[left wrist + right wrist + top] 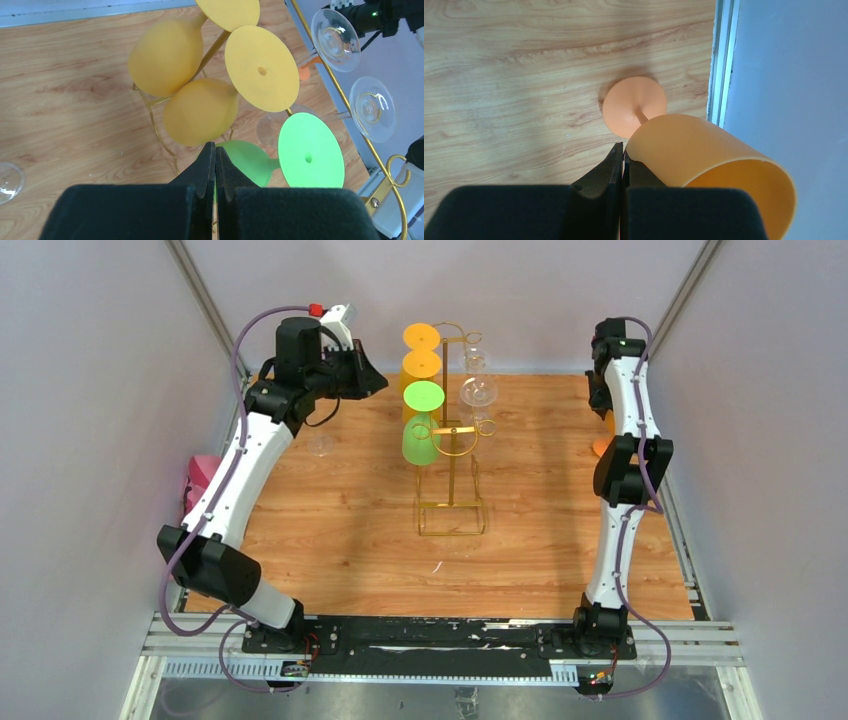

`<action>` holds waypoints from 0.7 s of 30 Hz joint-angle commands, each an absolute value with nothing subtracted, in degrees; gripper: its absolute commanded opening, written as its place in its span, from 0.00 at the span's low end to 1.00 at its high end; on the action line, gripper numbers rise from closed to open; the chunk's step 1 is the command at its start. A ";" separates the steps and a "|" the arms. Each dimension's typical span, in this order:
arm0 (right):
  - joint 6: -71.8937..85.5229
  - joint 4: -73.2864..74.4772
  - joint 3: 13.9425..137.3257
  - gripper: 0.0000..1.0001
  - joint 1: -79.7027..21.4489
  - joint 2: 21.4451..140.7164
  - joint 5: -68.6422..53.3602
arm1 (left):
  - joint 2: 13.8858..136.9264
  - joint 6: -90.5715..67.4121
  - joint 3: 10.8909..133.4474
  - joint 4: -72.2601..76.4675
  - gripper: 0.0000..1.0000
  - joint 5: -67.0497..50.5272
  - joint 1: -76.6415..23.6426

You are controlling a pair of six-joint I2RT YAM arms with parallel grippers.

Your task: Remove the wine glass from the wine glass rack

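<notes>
Gold wire is forming the wine glass rack [455, 427], which is standing upright near the middle of the wooden table [350, 540]. On the rack's left side we are seeing two yellow glasses [421, 350] and one green glass [420, 435] hanging upside down, feet uppermost. On its right side two clear glasses [478, 390] are hanging the same way. To the left of the rack's top, the left gripper [215, 152] is hovering with its fingers pressed together and holding nothing. In its wrist view the tips are pointing at the green glass's bowl, just short of it. On the table to the left of the rack, a lone clear glass [321, 445] is sitting beneath that arm. Well to the right of the rack, at the table's edge, an orange glass [696, 155] is standing upright on its foot. The right gripper [623, 152] is hanging just beside its bowl, fingers together and gripping nothing. We cannot tell whether they are touching the rim. Far left of the rack, past the table's edge, a pink object [200, 480] is lying.
</notes>
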State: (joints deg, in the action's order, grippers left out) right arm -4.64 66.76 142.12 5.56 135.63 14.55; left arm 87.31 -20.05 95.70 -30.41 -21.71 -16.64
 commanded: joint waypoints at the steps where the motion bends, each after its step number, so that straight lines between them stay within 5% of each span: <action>1: -6.09 63.48 138.26 0.00 6.67 135.11 16.35 | 85.31 -19.41 94.63 -28.88 0.00 -21.00 -16.95; 10: -5.36 61.37 134.05 0.00 6.75 134.22 16.68 | 86.80 -19.95 95.41 -28.78 0.00 -21.90 -16.96; 14: -4.37 59.51 129.63 0.08 6.76 132.06 15.89 | 87.65 -19.60 97.20 -30.45 0.00 -22.32 -16.96; 21: -4.11 58.69 127.42 0.39 6.77 128.56 15.48 | 87.99 -20.03 98.09 -30.84 0.00 -22.83 -17.27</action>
State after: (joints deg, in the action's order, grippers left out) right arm -4.49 58.13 128.73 5.80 131.46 15.62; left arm 87.07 -20.10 96.05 -30.20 -21.91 -16.75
